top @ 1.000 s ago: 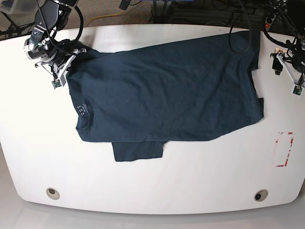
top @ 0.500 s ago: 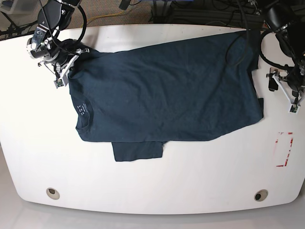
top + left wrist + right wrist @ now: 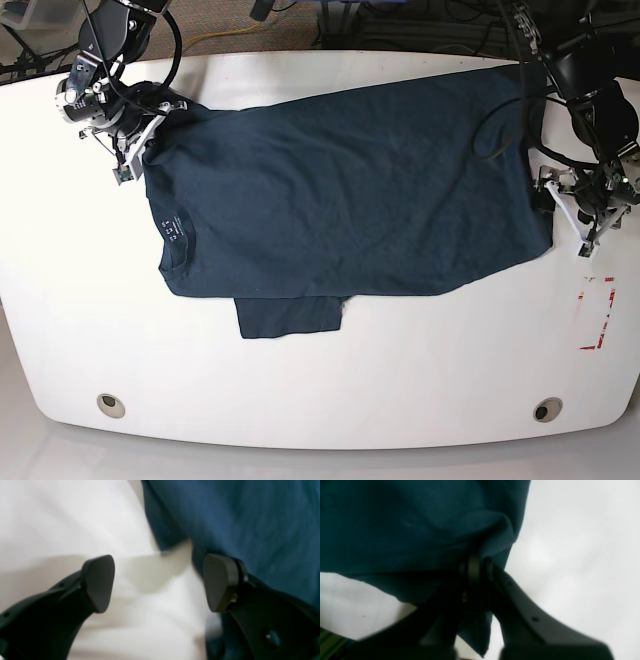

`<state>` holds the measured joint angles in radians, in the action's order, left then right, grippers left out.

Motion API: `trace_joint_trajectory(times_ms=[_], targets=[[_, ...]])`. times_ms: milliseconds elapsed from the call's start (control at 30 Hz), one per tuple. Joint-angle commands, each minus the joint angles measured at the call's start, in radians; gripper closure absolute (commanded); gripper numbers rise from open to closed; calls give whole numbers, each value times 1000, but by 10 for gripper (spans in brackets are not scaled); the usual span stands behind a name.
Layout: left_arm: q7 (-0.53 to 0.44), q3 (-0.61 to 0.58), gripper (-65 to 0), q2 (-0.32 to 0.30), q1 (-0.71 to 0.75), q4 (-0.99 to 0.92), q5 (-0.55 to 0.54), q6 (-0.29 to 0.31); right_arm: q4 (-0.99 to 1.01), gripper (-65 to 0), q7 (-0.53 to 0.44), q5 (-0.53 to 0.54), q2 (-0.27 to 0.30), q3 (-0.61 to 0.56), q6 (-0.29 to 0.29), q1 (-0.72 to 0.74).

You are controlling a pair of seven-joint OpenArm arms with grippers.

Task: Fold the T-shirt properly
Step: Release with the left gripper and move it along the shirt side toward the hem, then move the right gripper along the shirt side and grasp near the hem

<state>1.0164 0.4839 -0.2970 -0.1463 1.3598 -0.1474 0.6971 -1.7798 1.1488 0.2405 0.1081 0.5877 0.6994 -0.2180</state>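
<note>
Base view: T-shirt [image 3: 350,190] lies spread flat across the white table [image 3: 320,390], collar toward my right arm's side, hem toward my left arm's side, one sleeve folded under and sticking out along the near edge. Small white print shows inside the neck [image 3: 173,228].

My right fingers [image 3: 135,150] sit at the shirt's far shoulder corner. Right wrist view confirms it: right fingers [image 3: 475,567] pressed together on a bunched fold of the T-shirt [image 3: 407,525], cloth draped over and hanging below them, table [image 3: 582,542] pale behind (blurry but the pinch is plain).

My left fingers [image 3: 565,205] hang at the hem side, just beside the shirt's edge near the bottom corner. Left wrist view: left fingers [image 3: 158,582] spread wide, nothing between them, only bare table [image 3: 62,517] in the gap. One pad [image 3: 98,582] is over the table, the other pad [image 3: 218,582] sits at the edge of the T-shirt [image 3: 250,517]; whether it touches the cloth I cannot tell, picture is soft.

Red-and-white marking [image 3: 597,313] on the table near that corner, apart from the shirt.
</note>
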Motion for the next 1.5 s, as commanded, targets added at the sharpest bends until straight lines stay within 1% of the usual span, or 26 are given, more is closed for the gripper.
trace_joint_trajectory(times_ms=[0, 167, 267, 300, 400, 433, 500, 567, 600, 633, 700, 800, 900, 1000, 1033, 1100, 1133, 1167, 1233, 1267, 1300, 1333, 1400, 1467], targets=[[-51, -17, -517, -17, -23, -27, -11, 1, -22, 0, -11, 9, 12, 2, -1, 7], [-94, -23, -517, -17, -52, -82, -4, 1, -22, 0, -11, 10, 12, 2, -1, 7], [-98, -29, -517, -21, -78, -145, 32, 1, -22, 0, -11, 10, 12, 2, -1, 7], [-109, -29, -506, -23, -89, -170, 44, 1, -22, 0, -11, 10, 12, 2, -1, 7], [-153, -47, -387, -24, -105, -233, 73, 1, -22, 0, -11, 10, 12, 2, -1, 7], [-172, -70, -307, -24, -106, -251, 85, 1, -22, 0, -11, 10, 12, 4, -1, 7], [-190, -107, -175, -35, -108, -265, 102, 1, -22, 0, -11, 10, 11, 4, -1, 7], [-193, -150, -53, -46, -108, -263, 119, 1, -22, 0, -11, 10, 11, 4, -1, 7], [-193, -173, -14, -46, -108, -260, 128, 1, -22, 0, -11, 10, 11, 4, -1, 7], [-192, -190, 0, -47, -108, -254, 142, 1, -22, 0, -11, 10, 11, 4, -1, 7], [-190, -218, 0, -67, -105, -202, 177, 1, -22, 0, -11, 10, 11, 4, -1, 7], [-187, -228, 0, -81, -98, -118, 200, 1, -22, 0, -11, 10, 11, 5, -1, 7], [-146, -227, -3, -112, -98, -41, 211, 1, -22, 0, -11, 10, 11, 5, -1, 7], [-98, -230, -6, -163, -106, 10, 211, 1, -22, 0, -11, 10, 11, 5, -1, 7], [-94, -230, -13, -175, -106, 19, 211, 1, -22, 0, -11, 10, 11, 5, -1, 7], [-90, -232, -81, -202, -108, 27, 211, 1, -22, 0, -11, 10, 11, 5, -1, 7], [-90, -236, -129, -213, -108, 27, 210, 1, -22, 0, -11, 10, 9, 5, -1, 7], [-90, -251, -207, -229, -108, 23, 208, 1, -21, 0, -11, 10, 0, 5, -1, 7], [-90, -273, -331, -245, -108, 25, 205, 1, -21, 0, -11, 10, -6, 5, -1, 7], [-90, -284, -422, -253, -105, 28, 203, 1, -21, 0, -11, 10, -6, 5, -1, 7], [-90, -285, -494, -255, -103, 30, 203, 1, -21, 0, -11, 10, -8, 5, -1, 7], [-90, -285, -544, -256, -102, 30, 203, 1, -21, 0, -11, 10, -8, 4, -1, 7], [-90, -284, -592, -256, -102, 30, 202, 1, -21, 0, -11, 10, -9, 4, -1, 9], [-90, -267, -578, -256, -102, 30, 202, 1, -21, 0, -11, 10, -9, 4, -1, 24]])
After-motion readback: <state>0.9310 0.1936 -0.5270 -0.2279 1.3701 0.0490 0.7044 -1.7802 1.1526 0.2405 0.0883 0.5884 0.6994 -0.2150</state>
